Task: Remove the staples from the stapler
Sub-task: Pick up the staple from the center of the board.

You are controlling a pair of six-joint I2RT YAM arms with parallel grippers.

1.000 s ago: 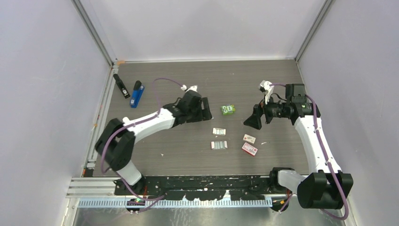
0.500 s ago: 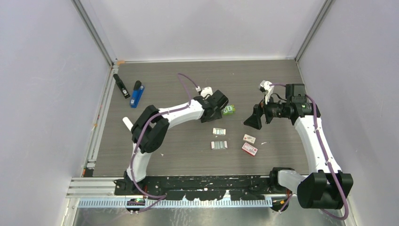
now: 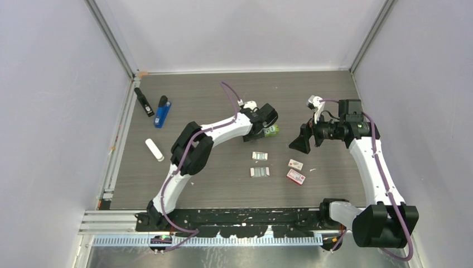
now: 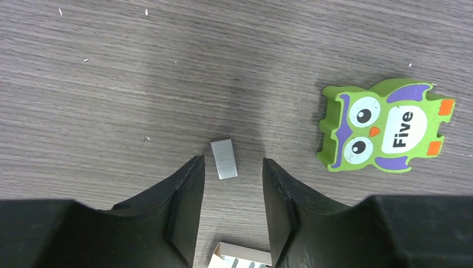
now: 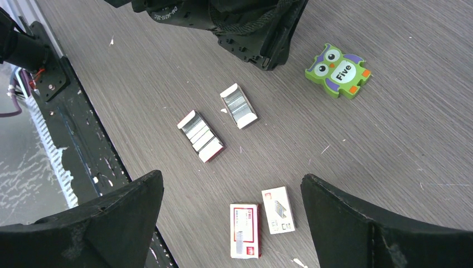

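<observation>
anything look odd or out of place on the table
A loose strip of staples lies alone on the table by the open left gripper, far from the stapler near the far-left edge. The green owl piece seems odd among staple boxes.

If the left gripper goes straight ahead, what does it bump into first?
Probably the small staple strip lying on the table, right between the open fingers of the left gripper. Depth is hard to judge.

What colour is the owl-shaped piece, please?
The owl is green with purple accents; clearest in the left wrist view.
</observation>
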